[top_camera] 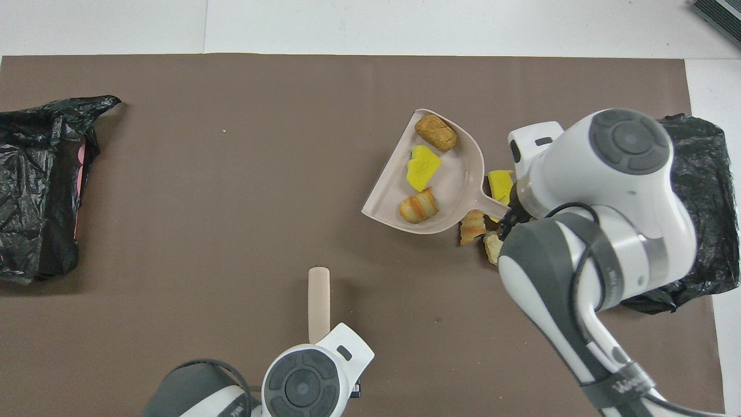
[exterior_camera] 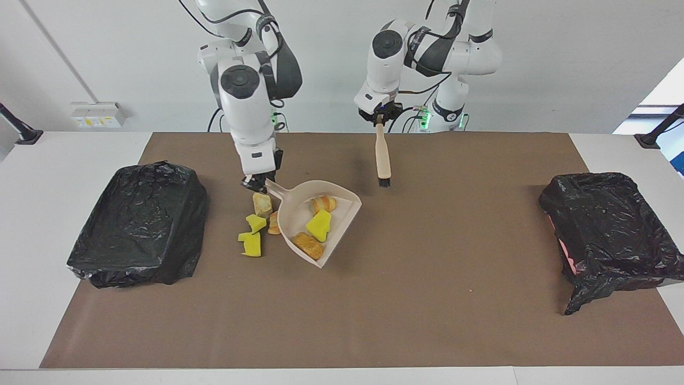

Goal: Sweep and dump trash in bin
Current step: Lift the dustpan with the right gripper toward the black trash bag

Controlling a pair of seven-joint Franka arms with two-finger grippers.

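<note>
Dustpan (exterior_camera: 320, 222), beige, lifted clear of the brown mat (exterior_camera: 427, 299), carried by its handle in the right pincer (exterior_camera: 260, 184), which is pinched tight on that handle. Contents: three pieces of trash, namely a tan lump (exterior_camera: 309, 245) at the open lip, a yellow wedge (exterior_camera: 319, 224) mid-pan, and a striped roll (exterior_camera: 324, 203) toward the handle. Loose trash (exterior_camera: 255, 227): four scraps on the mat directly under the handle. Left pincer (exterior_camera: 379, 118) is pressed shut on the brush (exterior_camera: 382, 160), which hangs bristles-down over the mat toward the robots' edge. Lined bin (exterior_camera: 141, 224) sits at the right arm's end of the tabletop, a second bin (exterior_camera: 609, 230) at the left arm's end. Risks: the lip looks lower than the handle, so the tan lump may slide out before reaching a bin; a one-sided handle grip may let the pan twist; four scraps remain unswept.
</note>
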